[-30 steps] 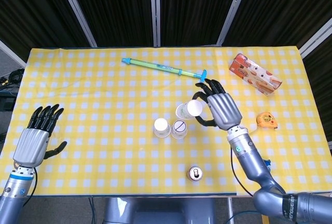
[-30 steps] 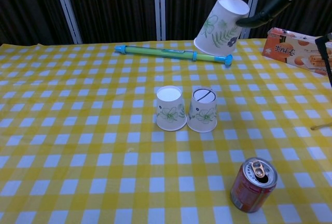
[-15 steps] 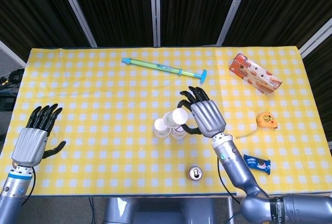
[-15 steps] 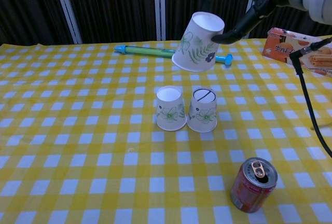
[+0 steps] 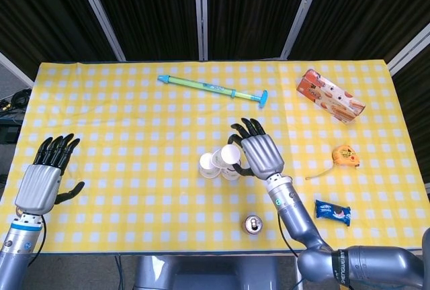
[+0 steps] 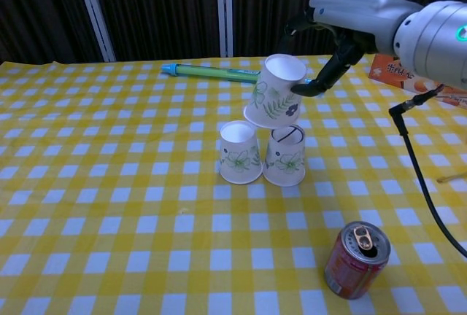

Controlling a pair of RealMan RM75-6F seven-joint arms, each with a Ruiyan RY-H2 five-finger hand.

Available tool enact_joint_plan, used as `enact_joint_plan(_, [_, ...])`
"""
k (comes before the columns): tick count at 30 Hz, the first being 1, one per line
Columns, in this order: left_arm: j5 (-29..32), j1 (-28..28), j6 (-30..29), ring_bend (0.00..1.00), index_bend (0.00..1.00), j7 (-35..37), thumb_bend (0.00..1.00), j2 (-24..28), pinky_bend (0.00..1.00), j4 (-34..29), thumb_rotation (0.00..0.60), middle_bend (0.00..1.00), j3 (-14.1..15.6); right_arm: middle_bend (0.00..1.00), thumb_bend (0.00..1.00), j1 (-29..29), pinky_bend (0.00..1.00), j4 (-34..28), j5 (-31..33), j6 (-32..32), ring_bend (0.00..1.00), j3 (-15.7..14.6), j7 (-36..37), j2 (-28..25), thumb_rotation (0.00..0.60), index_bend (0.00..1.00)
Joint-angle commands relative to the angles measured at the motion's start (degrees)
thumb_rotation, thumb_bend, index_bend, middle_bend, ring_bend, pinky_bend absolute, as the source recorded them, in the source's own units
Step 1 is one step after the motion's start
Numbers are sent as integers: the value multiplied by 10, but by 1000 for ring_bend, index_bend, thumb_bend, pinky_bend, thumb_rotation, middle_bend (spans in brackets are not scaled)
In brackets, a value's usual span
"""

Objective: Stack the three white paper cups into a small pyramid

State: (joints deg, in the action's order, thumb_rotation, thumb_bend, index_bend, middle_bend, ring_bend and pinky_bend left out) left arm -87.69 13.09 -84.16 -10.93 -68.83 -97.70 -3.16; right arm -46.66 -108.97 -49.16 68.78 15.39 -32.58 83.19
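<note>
The third cup (image 6: 276, 90) is held upside down and tilted, its rim low over the seam between the two base cups (image 6: 263, 153), which stand inverted and touching near the table's (image 5: 121, 122) middle. It is gripped by the right hand (image 6: 343, 20), whose fingers are curled around its upper wall. The cup's long axis leans toward that hand, so levelling is judged necessary before release. The left hand (image 5: 44, 179) is seen well apart at the left edge, fingers spread, holding nothing. A can (image 6: 355, 259) stands nearer the front.

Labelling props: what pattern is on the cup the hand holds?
Green leaves and a dark flower on the white held cup, gripped by the right hand; clearest in the chest view.
</note>
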Motion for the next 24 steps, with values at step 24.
enact_joint_plan(24, [6,4,21,0,0,4,237,-2,0,5,600,0,-3,147,215,-7,45,39,14,-15,0,-4,18,36,600,468])
